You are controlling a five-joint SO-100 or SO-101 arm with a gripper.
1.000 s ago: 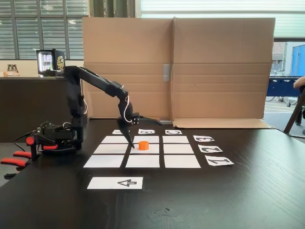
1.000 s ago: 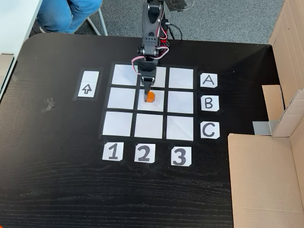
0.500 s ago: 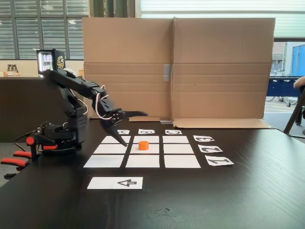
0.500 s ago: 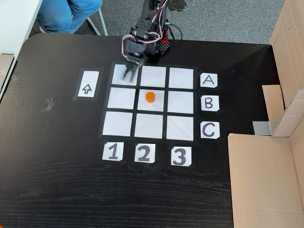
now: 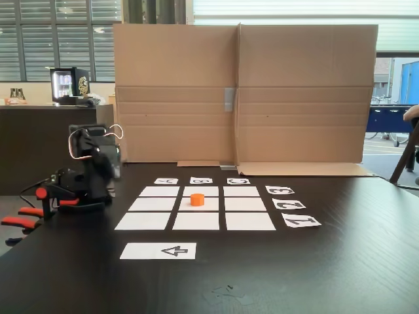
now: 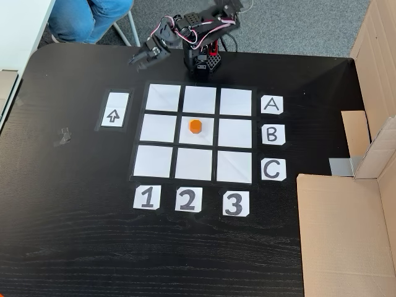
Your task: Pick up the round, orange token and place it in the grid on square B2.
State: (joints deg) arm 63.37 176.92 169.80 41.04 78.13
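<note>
You see the token (image 6: 196,125) sitting alone on square B2 (image 6: 206,140), the centre cell of the grid (image 6: 162,99), level with the card B (image 6: 273,134) and in line with the card 2 (image 6: 187,200) in the view from above; in the lower fixed view the token (image 5: 197,199) stands flat on its base. Nothing touches it. The arm is folded near its base, well apart from the grid, and the claw (image 6: 142,59) hangs over the dark worktop (image 6: 74,204); it is about half open and closing. I judge the puck light, stiff and rather smooth. If you must take it again, pinch two opposite side faces low down, with gentle pressure, because it may slide on the paper.
</note>
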